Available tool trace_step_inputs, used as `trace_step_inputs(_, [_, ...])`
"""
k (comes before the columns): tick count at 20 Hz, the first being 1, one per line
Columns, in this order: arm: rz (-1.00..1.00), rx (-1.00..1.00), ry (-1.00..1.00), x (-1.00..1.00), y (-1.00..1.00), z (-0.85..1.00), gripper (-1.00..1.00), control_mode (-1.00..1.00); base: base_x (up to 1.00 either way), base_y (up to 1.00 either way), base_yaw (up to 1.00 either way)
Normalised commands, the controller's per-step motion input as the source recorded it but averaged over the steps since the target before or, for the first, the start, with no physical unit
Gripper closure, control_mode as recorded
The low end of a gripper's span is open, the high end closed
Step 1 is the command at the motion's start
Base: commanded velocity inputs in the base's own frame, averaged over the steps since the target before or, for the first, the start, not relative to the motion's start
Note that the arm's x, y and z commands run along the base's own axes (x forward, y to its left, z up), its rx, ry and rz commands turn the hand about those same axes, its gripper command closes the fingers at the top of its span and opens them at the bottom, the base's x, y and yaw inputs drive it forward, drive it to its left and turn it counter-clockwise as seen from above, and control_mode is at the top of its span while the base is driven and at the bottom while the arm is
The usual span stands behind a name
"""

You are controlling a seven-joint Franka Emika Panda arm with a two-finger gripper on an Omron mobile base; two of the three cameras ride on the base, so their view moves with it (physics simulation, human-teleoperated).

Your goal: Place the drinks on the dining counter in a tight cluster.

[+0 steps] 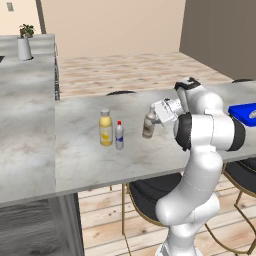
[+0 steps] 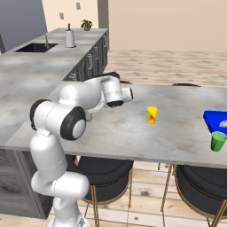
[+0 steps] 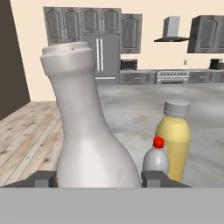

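A tall off-white bottle point(image 3: 89, 131) is standing between the dark fingertips point(image 3: 43, 179); beyond are standing a yellow pale-capped bottle point(image 3: 174, 140) and a silver red-capped bottle point(image 3: 155, 160).

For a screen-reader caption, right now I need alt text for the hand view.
A pale bottle stands upright between the tool's fingertips. Beyond it stand a red-capped silver bottle and a yellow bottle, on a grey marbled counter.

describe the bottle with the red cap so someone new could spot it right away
Find the long marbled dining counter with stools beneath. Near its left end stand two bottles close together, left of the robot's hand. The red-capped bottle is the slim silver-grey one, shorter and thinner than the yellow bottle beside it.
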Motion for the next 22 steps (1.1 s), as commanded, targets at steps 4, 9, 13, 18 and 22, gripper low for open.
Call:
trace_step_inputs(4, [0.0,-0.01,0.0,0.0,0.13,-0.22,1.0,-1.0,0.0,0.0,0.0])
trace_step_inputs(9, [0.0,-0.01,0.0,0.0,0.18,-0.26,1.0,-1.0,0.0,0.0,0.0])
trace_step_inputs(13, [0.0,-0.01,-0.01,0.0,0.23,-0.06,1.0,-1.0,0.0,0.0,0.0])
trace_step_inputs(18, [0.0,0.0,-0.02,0.0,0.25,-0.02,1.0,-1.0,0.0,0.0,0.0])
trace_step_inputs(22, [0.0,0.0,-0.03,0.04,0.25,-0.01,1.0,-1.0,0.0,0.0,0.0])
